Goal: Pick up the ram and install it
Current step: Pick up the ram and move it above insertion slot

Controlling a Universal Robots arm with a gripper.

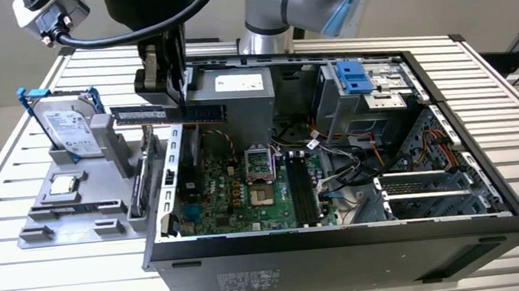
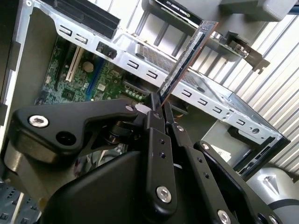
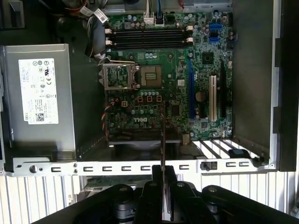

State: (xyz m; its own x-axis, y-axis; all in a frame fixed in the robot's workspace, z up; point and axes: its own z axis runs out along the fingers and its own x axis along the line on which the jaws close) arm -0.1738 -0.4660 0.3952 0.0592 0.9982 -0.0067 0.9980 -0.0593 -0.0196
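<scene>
My gripper is shut on the ram, a long dark stick with black chips. I hold it level in the air, over the case's wall on the exterior view's left, between the grey holder and the open computer case. Both wrist views show the ram edge-on, sticking out from between the black fingers. The motherboard lies below, and its dark ram slots are beyond the CPU socket.
The grey holder carries a hard drive in a blue frame, a square silver chip and an upright card. Inside the case are a power supply, a blue-tabbed drive bay and loose cables.
</scene>
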